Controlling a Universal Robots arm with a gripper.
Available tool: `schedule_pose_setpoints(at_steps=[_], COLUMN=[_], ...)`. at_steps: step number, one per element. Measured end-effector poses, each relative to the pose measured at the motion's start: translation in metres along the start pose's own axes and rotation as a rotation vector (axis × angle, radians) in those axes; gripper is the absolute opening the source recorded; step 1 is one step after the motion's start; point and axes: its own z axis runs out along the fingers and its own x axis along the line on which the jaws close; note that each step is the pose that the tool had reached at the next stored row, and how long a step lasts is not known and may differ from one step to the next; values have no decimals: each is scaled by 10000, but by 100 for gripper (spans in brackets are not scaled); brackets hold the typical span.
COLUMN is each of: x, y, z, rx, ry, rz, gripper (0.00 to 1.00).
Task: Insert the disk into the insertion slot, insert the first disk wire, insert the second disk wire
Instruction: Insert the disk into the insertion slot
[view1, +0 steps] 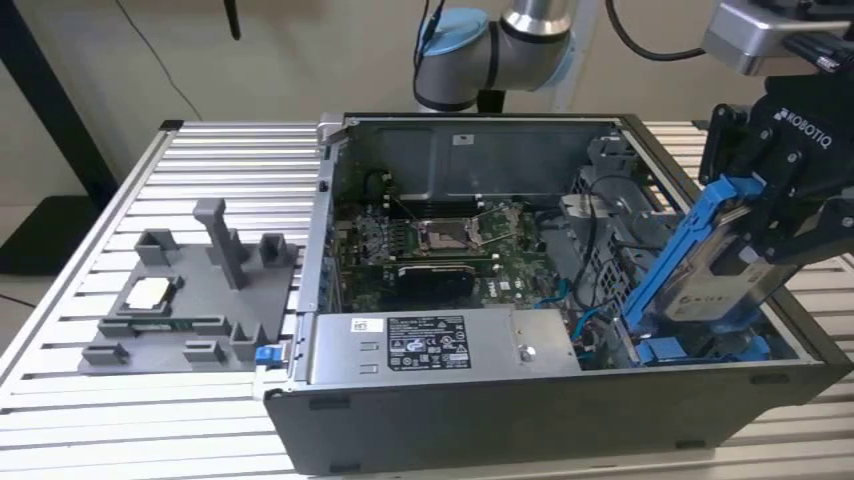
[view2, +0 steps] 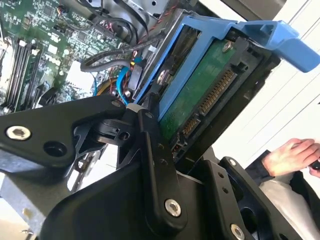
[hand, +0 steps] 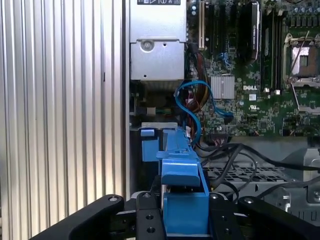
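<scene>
In the exterior view my gripper (view1: 761, 240) is shut on the disk (view1: 714, 292), a silver drive with a white label in a bright blue carrier. The disk hangs steeply tilted over the open computer case's front right corner. Its lower end reaches down to the grey drive cage (view1: 617, 262), and the insertion slot's opening is hidden behind it. In the second wrist view the disk (view2: 200, 90) shows its green circuit board and connector, with a black finger (view2: 155, 150) pressed on the blue frame. In the first wrist view the blue carrier (hand: 180, 175) sits between my fingers (hand: 147, 220).
Another blue-fronted carrier (view1: 701, 350) lies low in the cage. Blue cables (hand: 192, 107) and black cables (hand: 240, 155) loop near the cage. The power supply (view1: 427, 340) and motherboard (view1: 441, 235) are inside the case. A grey fixture (view1: 187, 300) sits on the slatted table. A person's hand (view2: 292, 152) shows nearby.
</scene>
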Motion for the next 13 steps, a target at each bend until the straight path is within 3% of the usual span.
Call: schedule_pose_setpoints(at_steps=[13], x=[-1], y=[-10], z=[230], rx=[0], ry=[0], rz=[1], gripper=[33])
